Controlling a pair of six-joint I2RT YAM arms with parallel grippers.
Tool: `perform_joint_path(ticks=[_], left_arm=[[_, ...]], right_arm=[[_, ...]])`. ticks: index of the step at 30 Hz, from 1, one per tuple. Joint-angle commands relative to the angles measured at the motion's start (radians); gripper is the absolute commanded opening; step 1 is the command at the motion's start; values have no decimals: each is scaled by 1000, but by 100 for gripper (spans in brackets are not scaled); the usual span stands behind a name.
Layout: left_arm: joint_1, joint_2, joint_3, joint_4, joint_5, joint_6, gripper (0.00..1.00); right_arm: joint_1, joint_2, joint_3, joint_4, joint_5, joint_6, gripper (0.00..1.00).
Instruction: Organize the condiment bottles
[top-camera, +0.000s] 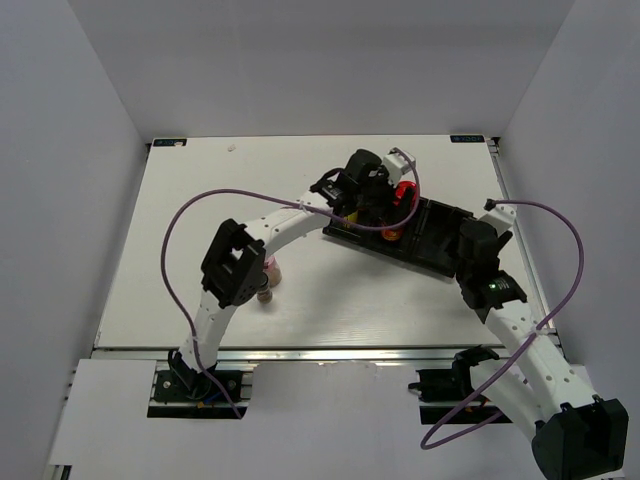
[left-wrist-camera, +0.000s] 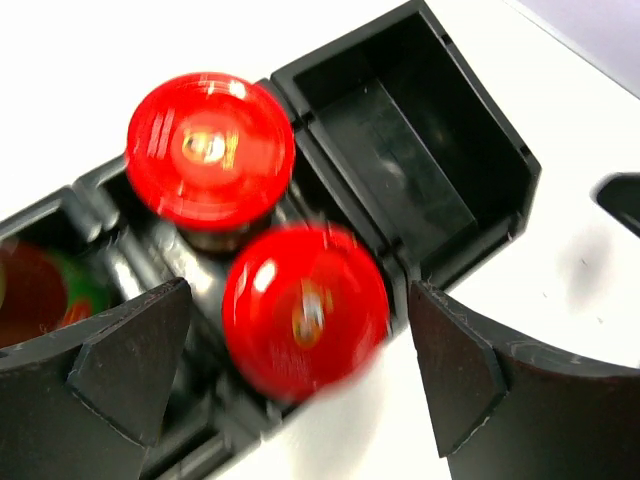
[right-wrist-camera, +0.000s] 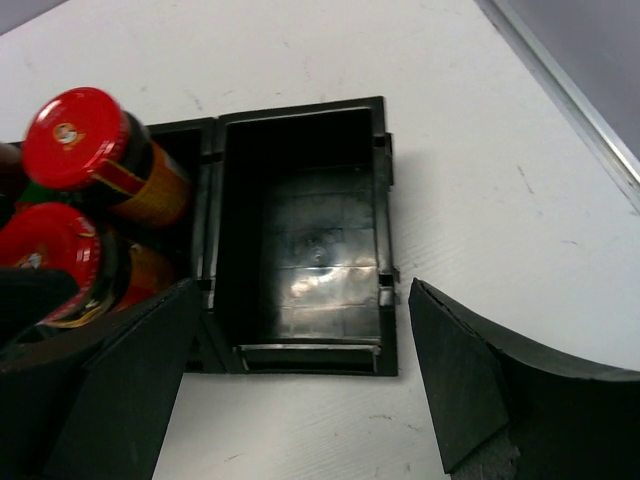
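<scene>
Condiment bottles (left-wrist-camera: 208, 150): two red-lidded ones share one black tray (left-wrist-camera: 400, 120) compartment.
My left end effector (left-wrist-camera: 300, 335) is wide around the nearer red lid (left-wrist-camera: 305, 310); right end effector (right-wrist-camera: 302, 330) is wide over an empty compartment (right-wrist-camera: 300, 250); one pale bottle (top-camera: 266, 288) is apart on the tabletop (top-camera: 200, 200).

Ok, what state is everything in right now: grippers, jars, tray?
Left gripper: open, straddling the near red-lidded jar.
Right gripper: open, empty, over the tray end.
Near red-lidded jar: capped, in the tray, ungripped.
Far red-lidded jar: capped, beside it in the tray.
End compartment: empty.
Pale bottle: on the table, outside the tray, partly hidden by the left arm.
</scene>
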Motion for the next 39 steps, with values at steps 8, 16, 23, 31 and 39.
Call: perform_joint_path(ticks=[8, 16, 23, 31, 39], left_arm=[[55, -455, -320, 17, -202, -104, 98], [175, -694, -601, -216, -619, -434, 98], [193, -885, -803, -402, -696, -595, 98], [193, -920, -872, -488, -681, -629, 98], [193, -830, -876, -424, -652, -589, 89]], right_arm=[[-2, -5, 38, 63, -154, -46, 89], [-2, 6, 37, 81, -49, -35, 89], [-2, 56, 55, 101, -15, -14, 89], [-2, 72, 43, 90, -10, -8, 89], [-3, 59, 32, 86, -4, -8, 89]])
